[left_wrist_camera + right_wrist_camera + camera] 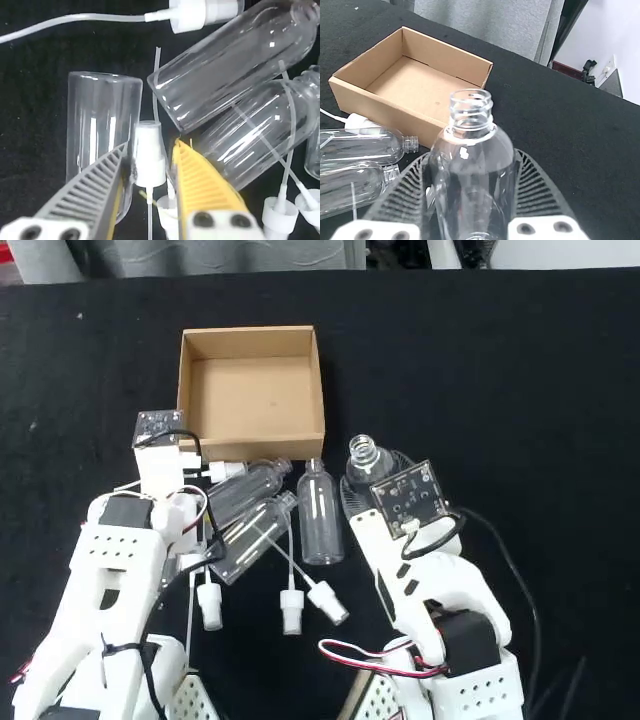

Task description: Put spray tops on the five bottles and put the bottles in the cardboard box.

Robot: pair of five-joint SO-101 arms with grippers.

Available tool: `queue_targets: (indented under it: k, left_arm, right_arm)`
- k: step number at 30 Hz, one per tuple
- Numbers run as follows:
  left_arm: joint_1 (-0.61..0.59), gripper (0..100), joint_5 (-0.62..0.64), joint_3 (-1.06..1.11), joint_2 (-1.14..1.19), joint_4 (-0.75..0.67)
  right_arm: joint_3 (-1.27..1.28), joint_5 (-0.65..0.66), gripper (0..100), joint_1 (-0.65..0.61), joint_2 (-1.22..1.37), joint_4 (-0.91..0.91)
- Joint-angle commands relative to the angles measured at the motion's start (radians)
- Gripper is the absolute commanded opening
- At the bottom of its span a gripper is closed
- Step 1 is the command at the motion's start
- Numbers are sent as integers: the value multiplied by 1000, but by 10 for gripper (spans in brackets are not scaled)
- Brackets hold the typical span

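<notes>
**Bottles:** five counted, all outside the box (252,445).
- One upright bottle (365,452) was placed just off the box's near right corner.
- Three were laid on the desk (520,370) before the box's near wall: first bottle (248,487), second bottle (252,537) and third bottle (320,512).
- A fourth bottle (100,140) was laid just beside the left end effector (151,147).

**Tops:** five counted.
- A far top (225,470) was laid just by the box's near wall.
- Three near tops (210,605) (290,618) (328,602) were laid on the arms' side of the lying bottles. Tubes from two of them were run across the second bottle.
- One top (150,157) was recorded between the fingers.

**Box:** one, set open side up.

**Left arm:** stretched toward the box, with the wrist bent down over the lying bottles. The end effector was partly open around a top, a finger at each side.

**Right arm:** stretched forward alongside. The right end effector (472,155) was clamped around the body of the upright bottle, with the open neck turned up. Whether its base rested on the desk could not be told.
</notes>
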Motion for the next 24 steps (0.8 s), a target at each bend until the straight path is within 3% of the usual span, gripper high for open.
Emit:
queue_targets:
  k: [1,10,24]
  left_arm:
    - [-2,134,5,7,2,-21]
    - [4,134,3,10,17,-21]
    - [19,130,12,-90,298,-43]
  right_arm:
    - [-1,32,51,21,-16,-28]
    - [1,41,50,21,-15,-26]
    - [1,44,50,21,-15,-26]
